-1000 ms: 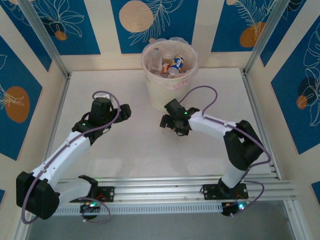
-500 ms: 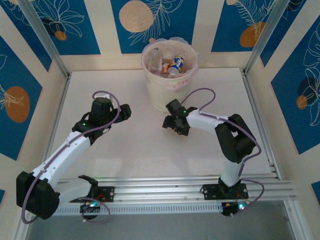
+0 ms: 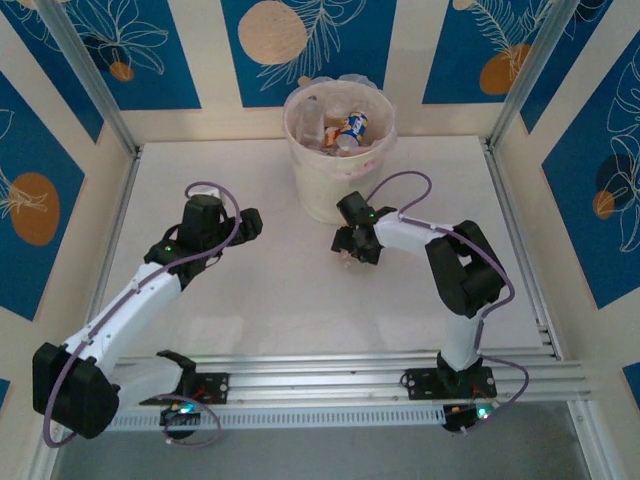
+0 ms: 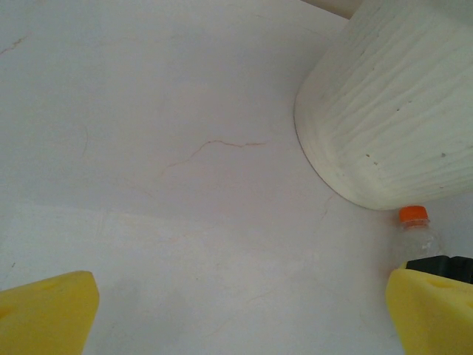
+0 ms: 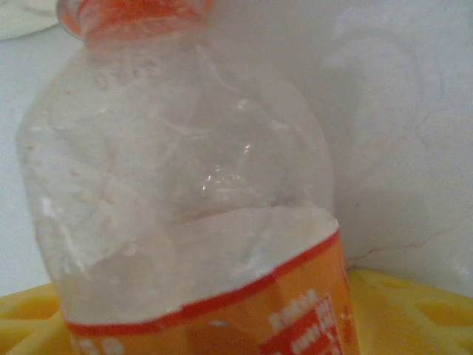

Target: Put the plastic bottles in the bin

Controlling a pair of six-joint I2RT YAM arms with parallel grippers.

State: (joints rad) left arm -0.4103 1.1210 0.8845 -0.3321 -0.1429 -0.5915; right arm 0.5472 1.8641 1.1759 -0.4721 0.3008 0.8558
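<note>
Now picking up a bottle (image 5: pixel 196 192) just beside the bin (image 3: pixel 318 185).
Lying on its side on the table (image 4: pixel 148 111), orange cap (image 4: pixel 413 215) on, sitting between the yellow fingers (image 5: pixel 414 303) of the right gripper (image 3: pixel 348 252); hard telling if squeezing yet. Hanging wide open, holding nothing: left gripper (image 4: pixel 240 307). Probably needing next: gripping firmly, lifting high above the bin, letting go inside.

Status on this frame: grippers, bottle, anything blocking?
Left gripper open, empty. Right gripper closing on orange-capped bottle, beside bin. Nothing in the way.
</note>
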